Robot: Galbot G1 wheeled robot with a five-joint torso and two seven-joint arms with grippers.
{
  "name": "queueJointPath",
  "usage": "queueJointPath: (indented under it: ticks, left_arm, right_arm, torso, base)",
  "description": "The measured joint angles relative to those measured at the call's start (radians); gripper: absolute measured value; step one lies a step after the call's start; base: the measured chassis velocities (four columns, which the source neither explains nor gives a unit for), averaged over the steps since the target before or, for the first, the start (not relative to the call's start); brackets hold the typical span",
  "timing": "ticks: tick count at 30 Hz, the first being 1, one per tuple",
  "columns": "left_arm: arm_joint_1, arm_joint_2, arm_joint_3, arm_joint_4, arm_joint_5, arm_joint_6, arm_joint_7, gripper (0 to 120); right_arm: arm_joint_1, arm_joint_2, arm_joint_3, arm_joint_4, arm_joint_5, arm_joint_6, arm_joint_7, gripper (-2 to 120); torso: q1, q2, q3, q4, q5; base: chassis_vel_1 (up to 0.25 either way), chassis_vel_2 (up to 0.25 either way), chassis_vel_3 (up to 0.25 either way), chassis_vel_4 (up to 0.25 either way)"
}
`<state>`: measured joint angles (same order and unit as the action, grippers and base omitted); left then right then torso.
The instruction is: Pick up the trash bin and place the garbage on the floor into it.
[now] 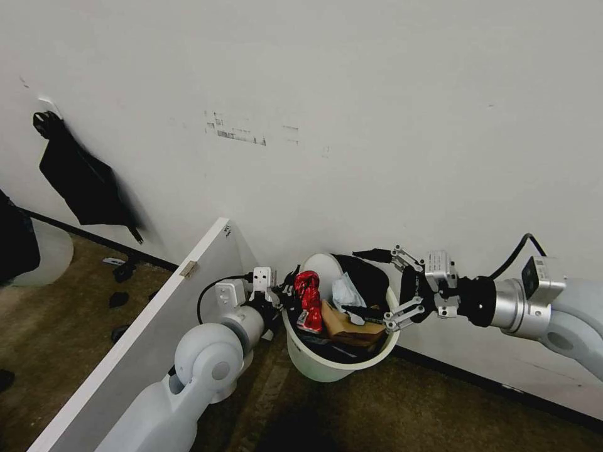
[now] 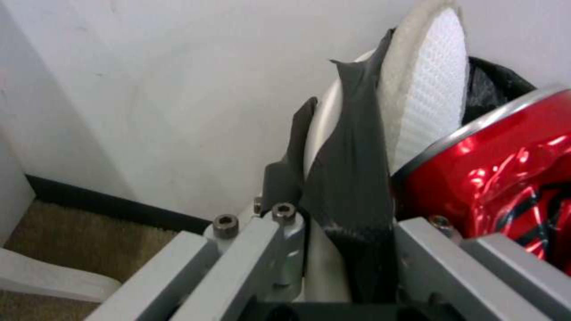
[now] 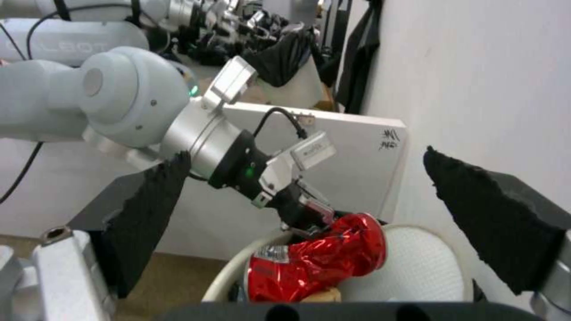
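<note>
The trash bin (image 1: 326, 367) is white with a black bag and sits close to the wall above the carpet floor (image 1: 440, 414). My left gripper (image 1: 284, 295) is shut on its rim (image 2: 324, 120), pinching the black liner between its fingers (image 2: 279, 249). Garbage fills the bin: a crushed red can (image 1: 308, 300) (image 2: 506, 169) (image 3: 315, 258), a white slipper (image 1: 321, 267) (image 2: 425, 89) (image 3: 416, 267), a tissue (image 1: 345, 292) and tan paper (image 1: 348, 326). My right gripper (image 1: 392, 285) (image 3: 321, 218) hangs open over the bin's right side, holding nothing.
A white board (image 1: 125, 351) leans beside my left arm. A black bag (image 1: 81, 176) hangs on the wall, with a pale bucket (image 1: 53, 254) below it at far left. Small dark items (image 1: 119, 298) lie on the carpet there. A black skirting strip (image 1: 502, 389) runs along the wall.
</note>
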<state>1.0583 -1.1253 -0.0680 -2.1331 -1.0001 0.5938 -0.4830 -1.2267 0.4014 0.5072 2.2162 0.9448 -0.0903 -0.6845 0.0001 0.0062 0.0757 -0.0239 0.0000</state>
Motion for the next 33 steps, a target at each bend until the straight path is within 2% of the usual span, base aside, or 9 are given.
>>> queueJointPath:
  ticks: [26,33]
  left_arm:
    - [0.023,0.007,-0.021,-0.014,0.004,0.0,-0.007,4]
    - [0.038,0.024,-0.039,-0.043,-0.006,0.0,-0.011,4]
  right_arm:
    - [-0.001,0.024,0.042,0.029,0.014,0.027,0.002,100]
    - [-0.004,0.025,0.069,0.036,0.028,0.042,0.013,100]
  torso:
    - [0.0,0.0,0.0,0.0,0.0]
    - [0.0,0.0,0.0,0.0,0.0]
  base:
    - [0.0,0.0,0.0,0.0]
    - [0.0,0.0,0.0,0.0]
